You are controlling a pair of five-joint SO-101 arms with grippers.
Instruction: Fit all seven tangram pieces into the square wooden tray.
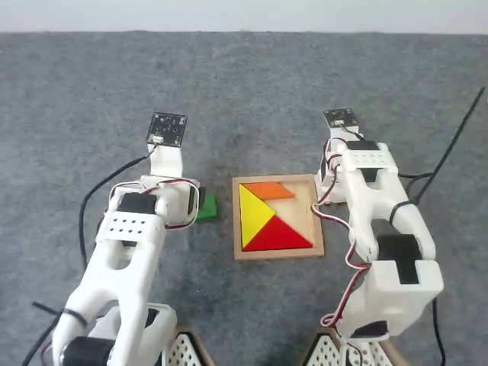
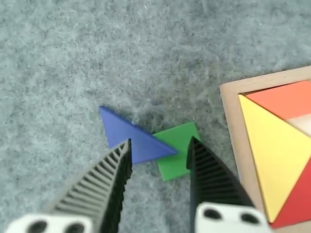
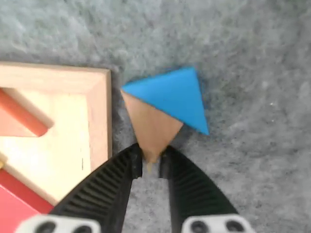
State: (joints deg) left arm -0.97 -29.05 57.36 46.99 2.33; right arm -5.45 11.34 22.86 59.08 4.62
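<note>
— Which step is this?
— The square wooden tray [image 1: 278, 254] is part filled. The right hand [image 3: 151, 154] pinches the tip of the plain wooden triangle [image 3: 150, 124], which lies on the counter [image 1: 229, 91] beside the tray's rim.
— And the left hand [image 2: 160, 141]?
— It is spread above the dark blue triangle [image 2: 129, 136] and the green square [image 2: 179, 151]. Next, I'd say, the wooden triangle needs lifting into the tray.

I'm watching through the high camera, which is looking steeply down over the desk [image 1: 244, 91] from behind both arms and taking in the whole square wooden tray [image 1: 278, 254]. Each wrist camera is sitting close above the desk, aiming down past the left gripper [image 2: 159, 143] or the right gripper [image 3: 150, 150]. Both are catching opposite sides of that tray.
</note>
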